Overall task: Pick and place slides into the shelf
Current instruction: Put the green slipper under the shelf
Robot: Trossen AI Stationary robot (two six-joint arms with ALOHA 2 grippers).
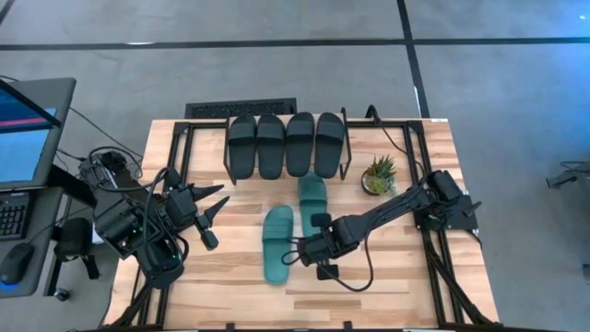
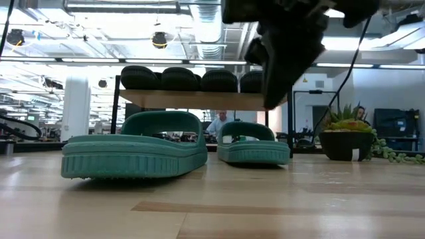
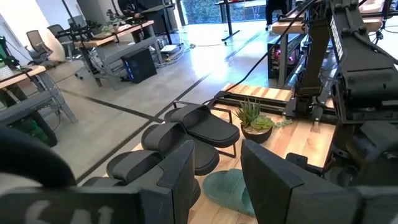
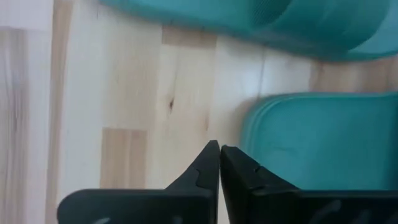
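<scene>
Four black slides (image 1: 286, 143) lie side by side on the shelf (image 2: 199, 99), a wooden plank on black wire legs at the table's far side. Two teal slides rest sole-down on the table: one (image 1: 277, 244) nearer the front, the other (image 1: 313, 196) just before the shelf. My right gripper (image 1: 307, 251) hangs shut above bare wood just off the near end of the farther teal slide, clear of the table in the low view (image 2: 273, 99). Its wrist view shows its shut gripper (image 4: 219, 152) beside one teal slide's edge (image 4: 323, 137). My left gripper (image 1: 219, 201) waits open at the table's left.
A small potted plant (image 1: 379, 175) stands right of the shelf. Black frame rails (image 1: 433, 258) run along the table's left and right sides. A monitor and keyboard (image 1: 23, 157) sit beyond the left edge. Bare wood lies along the near edge (image 1: 295, 300).
</scene>
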